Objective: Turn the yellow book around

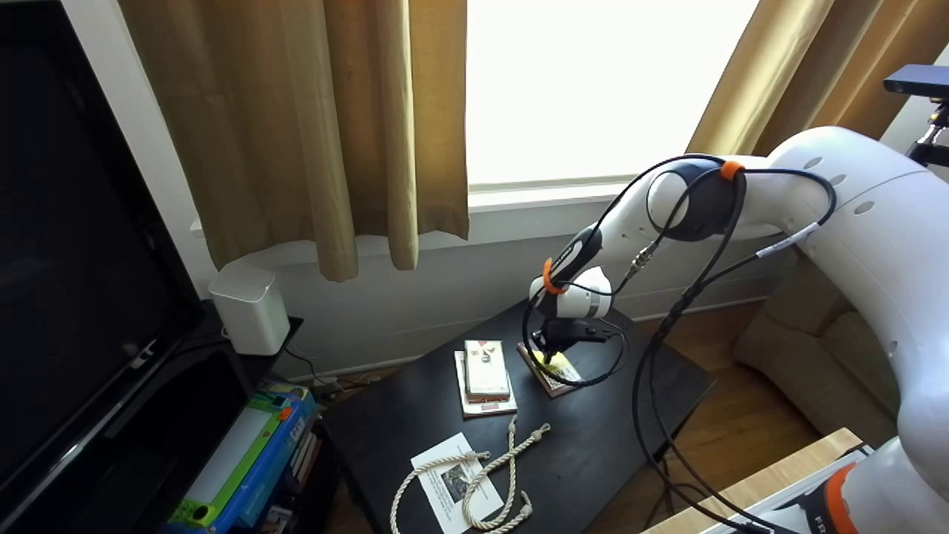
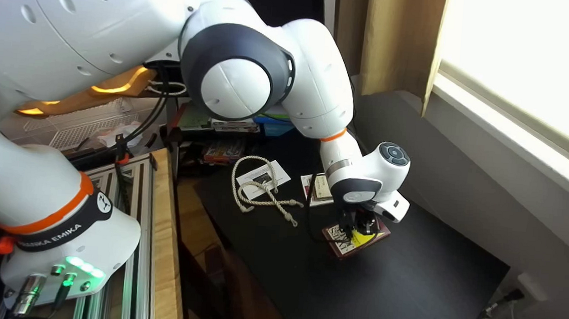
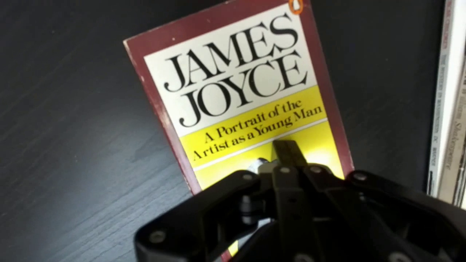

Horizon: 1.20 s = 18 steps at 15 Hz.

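Locate claw [image 3: 287, 148] pressed together directly above yellow book [image 3: 236, 109]; cannot tell whether touching it. Locate desk [image 2: 405, 298] beneath yellow book, bearing it flat and face up. Find stacked books [image 1: 487, 369] just beside yellow book, rope [image 1: 511, 458] and printed sheet [image 1: 454, 486] farther from it, tan curtain [image 1: 304, 133] well apart from it.

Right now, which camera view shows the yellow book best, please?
The wrist view shows the yellow book best: its title is readable, though the fingers hide its lower part. In both exterior views it looks small and partly covered.
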Available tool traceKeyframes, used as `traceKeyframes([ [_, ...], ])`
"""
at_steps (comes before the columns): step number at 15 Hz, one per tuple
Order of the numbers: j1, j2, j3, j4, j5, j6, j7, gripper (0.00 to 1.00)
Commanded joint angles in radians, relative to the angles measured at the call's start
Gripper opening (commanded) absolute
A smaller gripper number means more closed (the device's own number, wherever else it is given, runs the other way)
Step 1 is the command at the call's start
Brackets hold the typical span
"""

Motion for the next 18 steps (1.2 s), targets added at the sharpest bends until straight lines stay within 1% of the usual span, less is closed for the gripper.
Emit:
traceKeyframes([
  [1,0.038,0.060,-0.060,0.016,0.055,0.111,0.134,0.00],
  [5,0.078,0.056,-0.110,-0.024,0.114,0.188,0.293,0.00],
  [9,0.106,0.046,-0.110,-0.052,0.210,0.201,0.441,0.00],
  [11,0.128,0.043,-0.121,-0.063,0.251,0.201,0.508,0.00],
  [12,0.116,0.036,-0.109,-0.067,0.252,0.188,0.495,0.00],
  [13,0.107,0.005,-0.108,-0.041,0.230,0.176,0.457,0.01],
  [18,0.109,0.004,-0.109,-0.043,0.243,0.176,0.475,0.01],
])
